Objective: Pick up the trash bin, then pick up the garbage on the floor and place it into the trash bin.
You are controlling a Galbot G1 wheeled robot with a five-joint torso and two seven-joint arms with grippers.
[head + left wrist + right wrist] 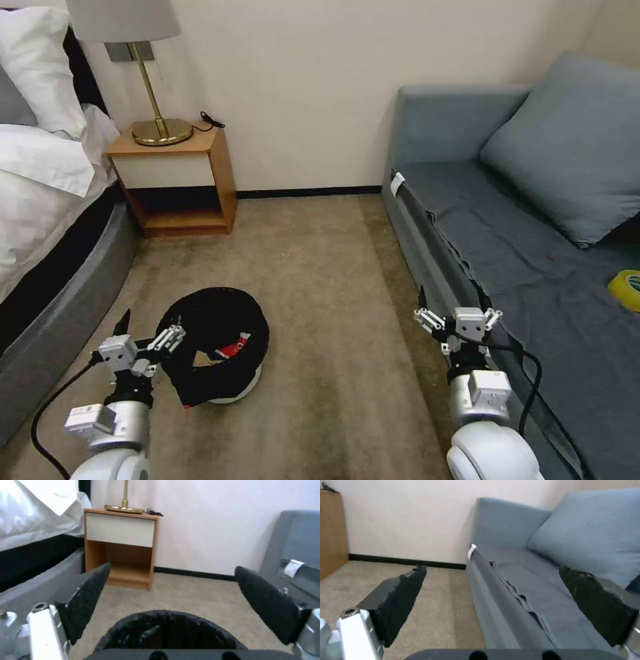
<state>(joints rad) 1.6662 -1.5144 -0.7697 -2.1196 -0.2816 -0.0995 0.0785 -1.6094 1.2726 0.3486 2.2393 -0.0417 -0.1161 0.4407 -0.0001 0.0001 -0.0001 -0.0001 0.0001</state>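
Two grippers are in view, and both stand with their fingers spread wide and nothing between them; the left gripper (pixel 142 329) is low on the robot's left, just beside the trash bin (pixel 217 343), with one finger near the bin's rim and the other out toward the bed (pixel 47 200); in the left wrist view the same gripper (pixel 171 595) hangs just over the near rim of the bin (pixel 166 630), its dark pads (pixel 88 600) well apart; I cannot tell if a finger touches the liner. The bin stands on the beige carpet (pixel 320 267) between the bed and the sofa (pixel 520 253), its black liner bag bunched over the rim and its whitish base showing at the bottom; inside it lie a red-and-white packet (pixel 235 348) and a brown paper piece (pixel 200 360). The right gripper (pixel 455 319) is held at the front edge of the sofa, well apart from the bin; in the right wrist view it (pixel 493 600) frames the sofa seat and the carpet. A wooden nightstand (pixel 180 180) with a brass lamp (pixel 157 120) stands against the wall; a yellow tape roll (pixel 627 288) lies on the sofa seat.
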